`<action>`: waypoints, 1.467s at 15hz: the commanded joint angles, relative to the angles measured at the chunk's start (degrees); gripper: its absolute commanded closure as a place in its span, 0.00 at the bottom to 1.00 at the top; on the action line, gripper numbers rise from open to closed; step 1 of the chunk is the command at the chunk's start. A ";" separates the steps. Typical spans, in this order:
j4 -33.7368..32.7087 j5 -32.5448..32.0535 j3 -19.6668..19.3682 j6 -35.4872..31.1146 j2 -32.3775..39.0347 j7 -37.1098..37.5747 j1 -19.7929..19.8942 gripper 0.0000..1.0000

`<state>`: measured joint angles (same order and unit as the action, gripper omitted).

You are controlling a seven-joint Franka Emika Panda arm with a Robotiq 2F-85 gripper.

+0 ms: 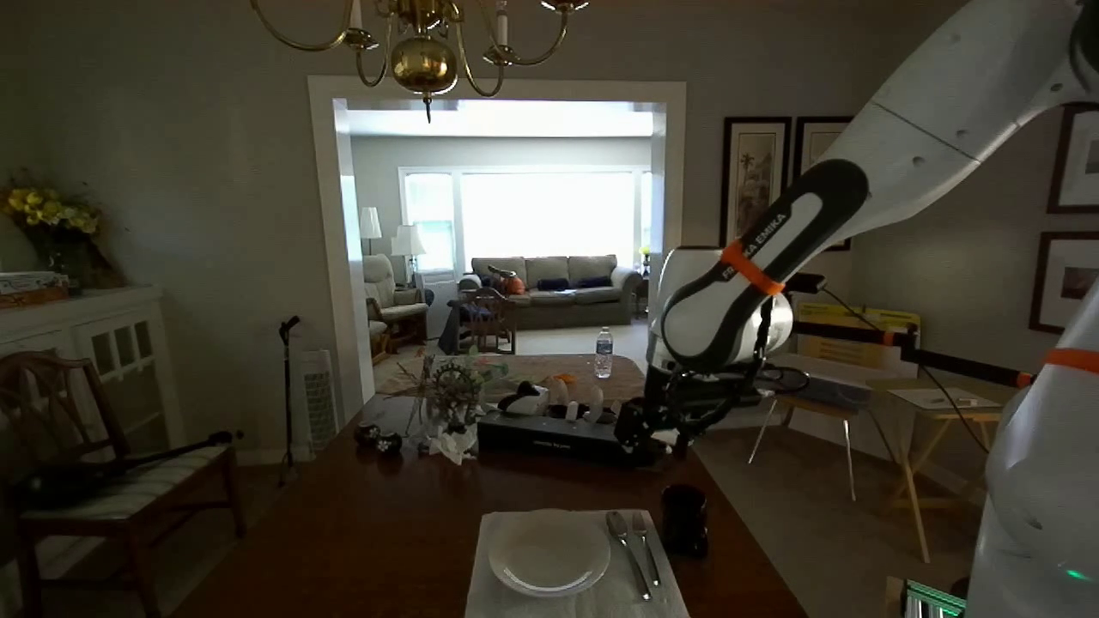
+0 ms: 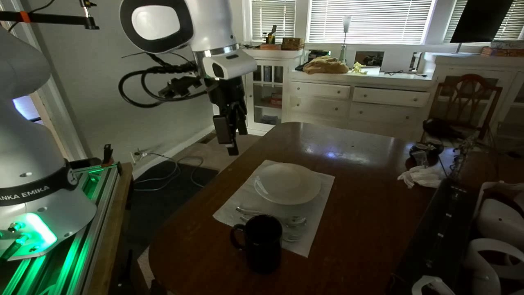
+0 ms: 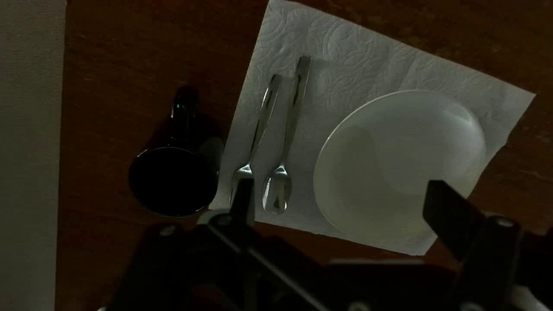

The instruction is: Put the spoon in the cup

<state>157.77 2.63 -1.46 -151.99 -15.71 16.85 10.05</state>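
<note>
The spoon is slim silvery metal and lies on a white paper towel, between the white plate and the fork. It also shows in both exterior views. The cup is a black mug standing upright beside the towel, past the fork. It shows in both exterior views; its inside looks dark. My gripper is open and empty, high above the table. In the wrist view its fingers are spread wide, one overlapping the fork's head, one the plate's edge. The gripper shows in both exterior views.
The fork lies beside the spoon, on the cup's side. The white plate sits on the paper towel. A long black box, a dried plant and a water bottle stand farther along the table.
</note>
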 commanded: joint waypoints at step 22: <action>-7.38 24.40 5.86 -23.49 30.40 -10.41 3.82 0.00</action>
<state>154.18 20.90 0.03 -172.71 8.90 11.81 10.63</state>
